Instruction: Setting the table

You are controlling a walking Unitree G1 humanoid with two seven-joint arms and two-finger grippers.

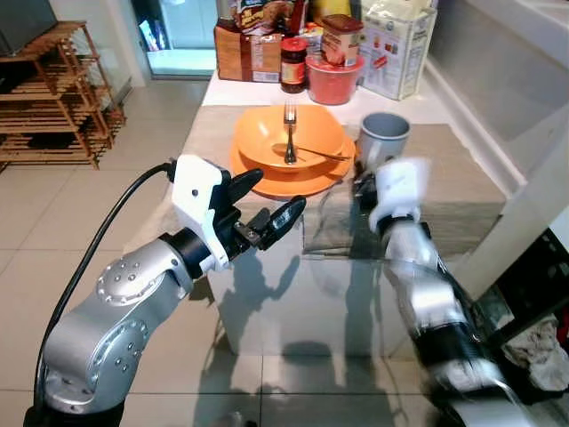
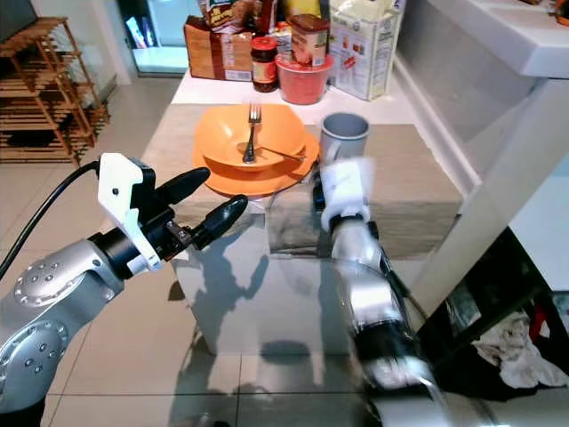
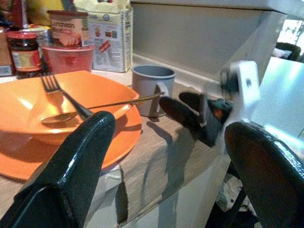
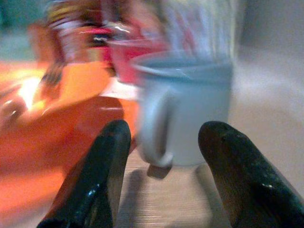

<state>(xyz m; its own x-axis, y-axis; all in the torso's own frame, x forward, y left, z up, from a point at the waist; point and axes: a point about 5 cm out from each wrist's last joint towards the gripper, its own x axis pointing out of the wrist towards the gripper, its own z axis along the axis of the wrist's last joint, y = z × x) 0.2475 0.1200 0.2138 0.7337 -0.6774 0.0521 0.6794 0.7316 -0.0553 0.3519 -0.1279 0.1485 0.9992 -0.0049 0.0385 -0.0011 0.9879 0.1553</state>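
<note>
Narrow counter [image 1: 462, 178], wood-grain mat on top, tiled floor [image 1: 53, 222] around; wooden rack [image 1: 53, 98] at the robot's left. On the mat: one orange bowl [image 1: 267, 133] on one orange plate [image 1: 293, 185], one fork [image 1: 289, 133] and one spoon [image 1: 307, 151] in the bowl. One grey mug [image 1: 384, 138] just right of the plate. Behind: one red tub [image 1: 333, 80], one jar [image 1: 293, 64], boxes. Left claw [image 1: 267, 209] released, off the counter's near edge. Right claw [image 4: 164, 164] released, short of the mug handle.
</note>
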